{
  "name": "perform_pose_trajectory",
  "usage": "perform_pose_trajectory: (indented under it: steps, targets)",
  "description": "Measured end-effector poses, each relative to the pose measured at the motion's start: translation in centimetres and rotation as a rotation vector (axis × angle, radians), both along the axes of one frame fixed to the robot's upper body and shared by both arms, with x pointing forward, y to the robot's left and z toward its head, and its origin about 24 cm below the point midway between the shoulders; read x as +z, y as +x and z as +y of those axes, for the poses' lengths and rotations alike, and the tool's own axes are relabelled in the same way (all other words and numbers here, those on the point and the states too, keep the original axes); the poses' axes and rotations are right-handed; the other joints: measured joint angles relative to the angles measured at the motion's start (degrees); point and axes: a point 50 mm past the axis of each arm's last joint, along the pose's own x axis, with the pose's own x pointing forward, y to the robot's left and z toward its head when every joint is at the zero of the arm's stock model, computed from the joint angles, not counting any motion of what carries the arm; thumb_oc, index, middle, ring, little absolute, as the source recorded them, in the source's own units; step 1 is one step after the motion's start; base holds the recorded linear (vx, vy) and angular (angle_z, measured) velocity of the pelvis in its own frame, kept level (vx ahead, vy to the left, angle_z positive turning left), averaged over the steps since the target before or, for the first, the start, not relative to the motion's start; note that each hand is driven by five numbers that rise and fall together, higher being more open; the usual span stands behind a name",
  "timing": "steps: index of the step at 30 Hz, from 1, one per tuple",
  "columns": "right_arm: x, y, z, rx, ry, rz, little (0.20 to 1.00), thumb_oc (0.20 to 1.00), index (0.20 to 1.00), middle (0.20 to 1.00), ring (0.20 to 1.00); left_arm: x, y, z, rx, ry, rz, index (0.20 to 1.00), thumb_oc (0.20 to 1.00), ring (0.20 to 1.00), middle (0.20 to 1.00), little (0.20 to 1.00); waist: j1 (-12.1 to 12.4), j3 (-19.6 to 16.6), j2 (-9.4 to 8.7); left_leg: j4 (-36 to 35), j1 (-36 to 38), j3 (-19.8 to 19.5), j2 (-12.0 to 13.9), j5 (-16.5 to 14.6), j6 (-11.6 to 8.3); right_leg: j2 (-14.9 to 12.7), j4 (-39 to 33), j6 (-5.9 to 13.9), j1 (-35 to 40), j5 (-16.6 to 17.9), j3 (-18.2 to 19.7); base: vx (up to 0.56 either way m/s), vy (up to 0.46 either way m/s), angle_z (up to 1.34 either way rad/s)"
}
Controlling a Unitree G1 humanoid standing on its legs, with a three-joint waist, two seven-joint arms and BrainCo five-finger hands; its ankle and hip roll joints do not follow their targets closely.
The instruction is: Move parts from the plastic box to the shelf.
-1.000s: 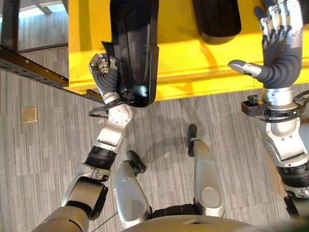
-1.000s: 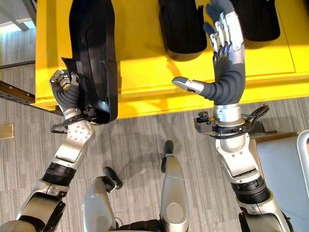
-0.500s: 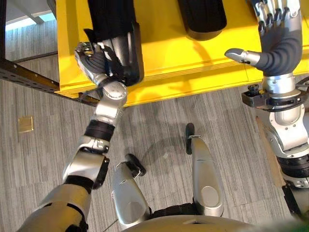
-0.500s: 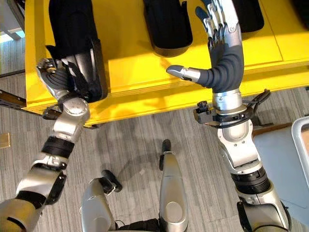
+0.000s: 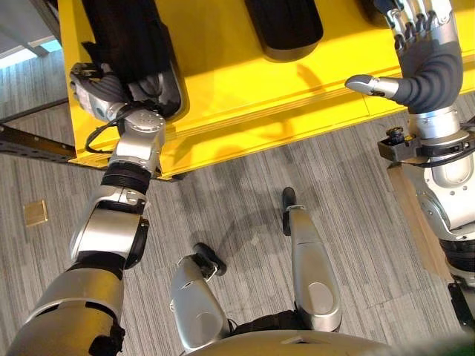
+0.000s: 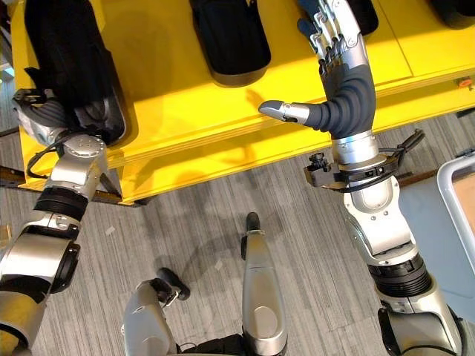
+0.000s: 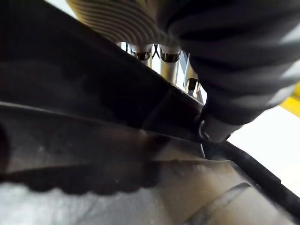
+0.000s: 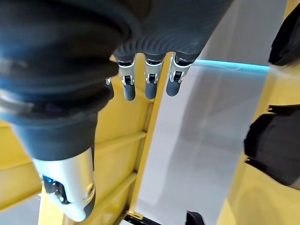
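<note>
Factory or workshop floor, yellow metal shelf [image 5: 245,89], black moulded parts [image 6: 226,37], grey striped carpet tiles [image 5: 237,193]

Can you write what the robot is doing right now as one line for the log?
left hand: shut on black part | part: on yellow shelf | right hand: open, empty

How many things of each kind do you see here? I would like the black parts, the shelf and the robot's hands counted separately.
Black parts: 4
Yellow shelf: 1
Robot hands: 2, the left hand gripping one black part, the right hand open
Total: 7
</note>
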Motion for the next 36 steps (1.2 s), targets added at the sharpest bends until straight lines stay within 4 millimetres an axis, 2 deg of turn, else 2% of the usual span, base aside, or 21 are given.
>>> perform_pose_trajectory:
  steps: [3,6,8,9,15,20,36]
  targets:
    - [-0.1,0.1,0.0,0.005,0.008,0.015,1.000,1.000,1.000,1.000,1.000,1.8,-0.2,1.1,0.045,0.036,0.002,0.200,0.200,0.200,0.200,0.200,-0.8,0.0,0.07,0.1,0.1,0.6,0.0,-0.1,0.06,0.1,-0.3,0.44,-0.2,0.6,0.5,0.03,0.064,-0.09]
    - [-0.1,0.1,-0.1,0.005,0.001,0.018,1.000,1.000,1.000,1.000,1.000,3.7,-0.1,1.1,0.053,0.048,-0.036,0.200,0.200,0.200,0.200,0.200,-1.6,0.0,0.09,-0.2,0.2,1.4,-0.1,-0.2,0.05,0.2,-1.1,0.52,-0.5,1.1,0.9,0.02,0.065,-0.10]
    - [-0.4,0.1,-0.5,-0.012,-0.028,0.034,1.000,1.000,1.000,1.000,1.000,5.4,0.0,1.3,0.080,0.086,-0.008,0.200,0.200,0.200,0.200,0.200,-2.5,0.0,0.14,-0.2,0.2,1.9,-0.1,-0.2,0.05,0.3,-1.7,0.66,-0.6,1.8,1.1,0.06,0.062,-0.10]
    - [-0.5,0.1,-0.5,-0.013,-0.028,0.039,1.000,1.000,1.000,1.000,1.000,5.6,0.1,1.1,0.078,0.097,-0.001,0.200,0.200,0.200,0.200,0.200,-2.6,0.0,0.14,-0.2,0.2,2.0,-0.1,-0.2,0.04,0.3,-1.7,0.64,-0.8,1.8,1.1,0.08,0.061,-0.04]
    - [-0.6,0.0,-0.9,-0.034,-0.054,0.047,1.000,1.000,1.000,1.000,1.000,6.5,0.0,2.3,0.118,0.101,0.060,0.200,0.200,0.200,0.200,0.200,-3.7,0.0,0.24,-0.2,0.3,3.0,0.0,-0.5,-0.04,0.9,-1.2,0.69,-1.9,1.7,2.5,0.08,0.084,-0.09]
    - [-0.6,0.0,-0.9,-0.024,-0.043,0.054,1.000,1.000,1.000,1.000,1.000,7.1,0.1,2.1,0.111,0.089,0.054,0.200,0.200,0.200,0.200,0.200,-3.5,0.0,0.47,-0.4,-0.1,3.7,0.0,-0.5,-0.05,1.1,-1.5,0.57,-2.8,1.9,3.1,0.02,0.027,-0.06]
    - [-0.4,0.2,-1.4,-0.076,-0.033,0.071,1.000,1.000,1.000,1.000,1.000,5.9,0.0,2.6,0.116,-0.104,0.051,0.200,0.200,0.200,0.200,0.200,-2.4,0.0,0.45,-0.5,-4.4,3.0,0.1,-0.4,-0.12,1.4,-1.5,0.50,-6.5,2.3,2.7,0.00,-0.006,0.00]
